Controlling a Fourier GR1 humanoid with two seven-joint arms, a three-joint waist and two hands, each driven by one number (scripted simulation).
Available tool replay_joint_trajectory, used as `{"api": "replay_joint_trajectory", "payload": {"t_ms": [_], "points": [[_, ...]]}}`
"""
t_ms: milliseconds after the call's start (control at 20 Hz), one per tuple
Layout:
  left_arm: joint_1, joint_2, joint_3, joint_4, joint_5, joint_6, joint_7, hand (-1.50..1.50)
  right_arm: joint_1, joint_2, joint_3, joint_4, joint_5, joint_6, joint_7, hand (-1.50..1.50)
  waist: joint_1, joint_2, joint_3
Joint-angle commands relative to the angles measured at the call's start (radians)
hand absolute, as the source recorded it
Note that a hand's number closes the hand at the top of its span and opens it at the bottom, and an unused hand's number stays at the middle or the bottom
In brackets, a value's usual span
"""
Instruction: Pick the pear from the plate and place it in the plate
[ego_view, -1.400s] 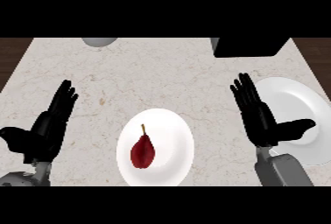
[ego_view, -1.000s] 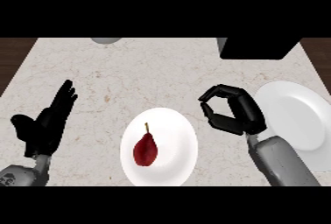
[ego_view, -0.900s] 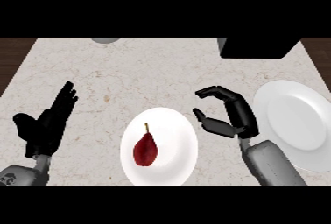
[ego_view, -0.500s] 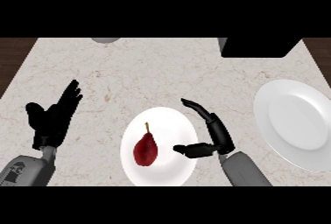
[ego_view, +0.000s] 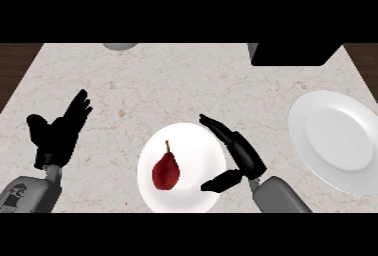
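A pale, beige-veined stone counter (ego_view: 184, 80) fills the frame, with dark wood showing past its upper corners. Just right of centre, the fingers (ego_view: 221, 131) of the black right hand (ego_view: 240, 157) are straight and spread from the thumb (ego_view: 220, 182), holding nothing; they overlap the right rim of the near round white plate (ego_view: 193, 145), and the thumb points left over that plate's lower right part. Between the fingers and thumb the hand opens toward the dark red pear with a thin brown stem (ego_view: 167, 170), which lies on the left half of the near plate, stem pointing up the frame, close to the thumb but apart from it. The grey right forearm (ego_view: 279, 197) runs off at the lower edge. At middle left, the black left hand (ego_view: 57, 135) rests open, fingers up, well apart from the plate, on its grey forearm (ego_view: 29, 192) at the lower left. A second, larger round white plate (ego_view: 339, 142) lies at the right edge. A black box (ego_view: 295, 54) sits at the upper right, and a grey rounded object (ego_view: 119, 46) is cut by the top edge at upper left.
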Motion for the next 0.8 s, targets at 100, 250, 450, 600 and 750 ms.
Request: {"api": "replay_joint_trajectory", "payload": {"t_ms": [100,250,450,600,750], "points": [[-0.036,-0.053,0.007,0.044,-0.050,0.005,0.014,0.00,-0.010,-0.032,0.040,-0.099,0.100,0.074,0.194,-1.50,-0.004,0.001,0.000],[0.003,-0.038,0.013,-0.025,-0.046,-0.001,0.042,0.00,-0.060,0.013,0.081,-0.044,0.154,0.103,0.294,-1.50,0.004,0.000,0.000],[0.011,-0.022,0.046,-0.033,-0.039,-0.046,0.040,0.00,-0.069,-0.001,0.104,-0.090,0.250,0.115,0.386,-1.50,0.002,-0.001,0.000],[-0.001,-0.026,0.066,-0.006,-0.043,-0.062,0.036,0.00,-0.130,0.003,0.082,-0.065,0.287,0.165,0.461,-1.50,0.003,0.000,0.000],[0.024,-0.071,0.058,-0.002,-0.072,-0.054,0.018,0.00,-0.112,0.044,0.108,-0.102,0.337,0.210,0.551,-1.50,0.001,0.000,0.000]]}}
